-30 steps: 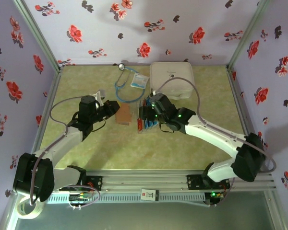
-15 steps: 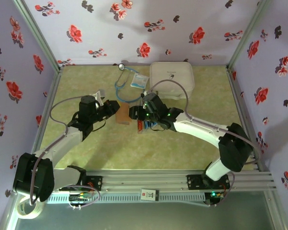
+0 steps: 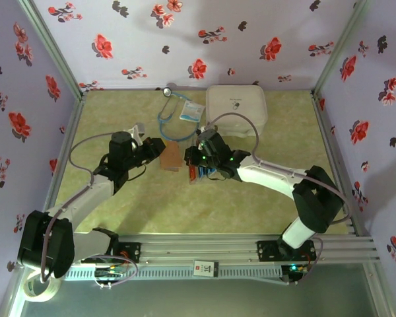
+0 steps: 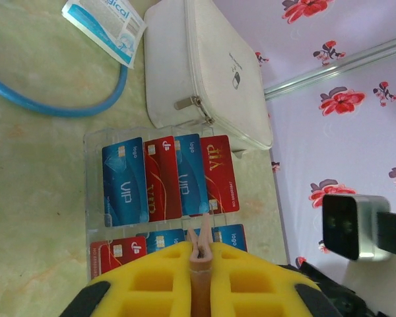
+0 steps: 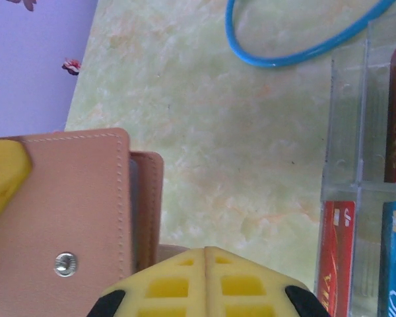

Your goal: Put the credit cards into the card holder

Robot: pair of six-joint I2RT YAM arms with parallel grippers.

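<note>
The left end effector (image 4: 199,254) is pinching shut on a thin tan edge. That edge belongs to the card holder (image 5: 66,198), which it is gripping near the centre of the top view, just left of the clear tray (image 4: 94,198). One of its yellow fingers is showing at the left edge of the right wrist view, pressing on the brown leather above the snap.

The right end effector (image 5: 206,264) is sitting at the holder's open side with its yellow fingers pressed together, closed. A sliver of brown is peeking out beside the fingertips. Whether they are nipping a flap, a card or nothing at all I cannot tell.

The credit cards (image 4: 162,179) are lying in the tray's compartments: four in the upper row, alternating blue and red, with more showing in the row below. A grey-blue strip is showing between the holder's leaves — possibly a card already seated, though it is too slim to be sure.

Judging from this, the task is sitting at an early stage, with nearly the whole set waiting to be moved.

Farther out on the worktop (image 5: 204,132), a white zippered case (image 4: 198,66), a white-and-blue packet (image 4: 105,23) and a stethoscope's blue tube (image 4: 53,102) are lying beyond the tray.
</note>
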